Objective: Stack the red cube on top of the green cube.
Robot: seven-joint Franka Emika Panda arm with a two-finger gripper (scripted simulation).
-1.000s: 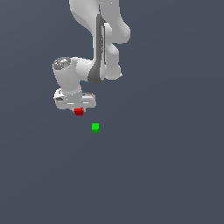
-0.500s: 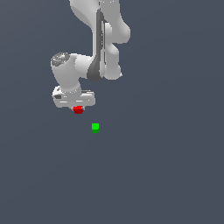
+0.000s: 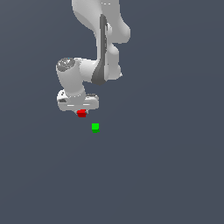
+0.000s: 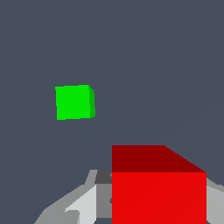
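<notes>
In the exterior view, the white arm (image 3: 98, 39) comes down from the top centre of the frame and bends toward the exterior view's left, ending in the gripper (image 3: 81, 112) just left of centre. The red cube (image 3: 81, 113) sits right under the gripper, touching its underside, and the fingers look closed on it. The green cube (image 3: 95, 127) rests on the dark grey floor (image 3: 166, 166) a little lower and to the right of the red one, apart from it. In the wrist view, the red cube (image 4: 158, 188) looms large between grey finger parts (image 4: 83, 203), gripped; the green cube (image 4: 74, 102) lies apart on the floor.
</notes>
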